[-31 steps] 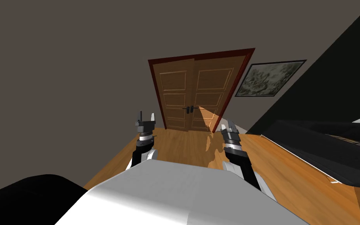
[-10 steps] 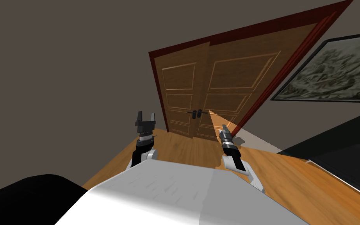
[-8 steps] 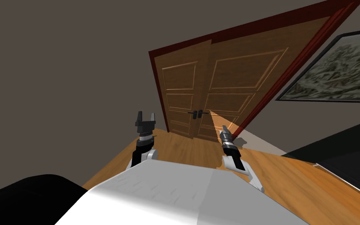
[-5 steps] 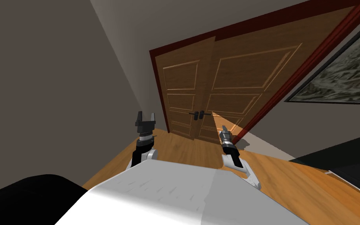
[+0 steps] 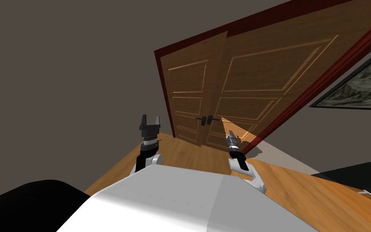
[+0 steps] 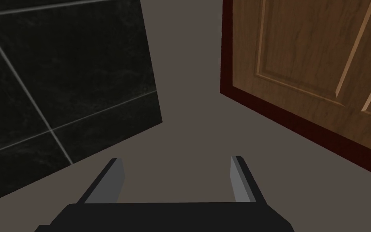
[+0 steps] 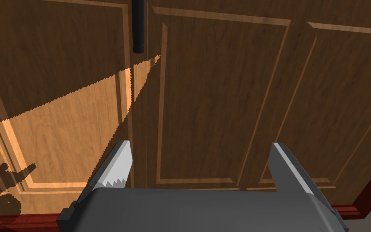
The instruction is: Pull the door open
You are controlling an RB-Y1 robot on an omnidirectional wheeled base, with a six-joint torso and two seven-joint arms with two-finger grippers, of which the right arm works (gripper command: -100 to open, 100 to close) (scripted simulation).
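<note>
brown wood, panelled, two leaves meeting at a closed seam: double door [image 5: 237, 84] on the far wall, shut, set in a dark red frame [image 5: 163, 88]. pair of short dark lever handles [image 5: 205, 119] at the seam, one on each leaf. wedge of brighter light across the lower right leaf. grey wall [image 5: 80, 72] to the left, framed picture [image 5: 361, 86] to the right, wooden floor [image 5: 188, 151] near.

step in hand, as judged: reaching for a handle. right gripper [image 5: 231, 135] out ahead, fingers apart and holding nothing, aimed at the middle panel of the right leaf, just above the levers and short of the wood. left gripper [image 5: 149, 121] raised on the left, fingers likewise apart and empty, facing the wall beside the frame.

to do it well: bring the right gripper to lever height with the fingers wide, slide them astride the bar towards its free end rather than at the seam, then close firmly before any pull. press the lever down if the latch resists. pull back along the leaf's arc, not straight, and back the base away so the leaf has room to swing. likely trouble: slipping off the thin bar, or clipping the other lever.
</note>
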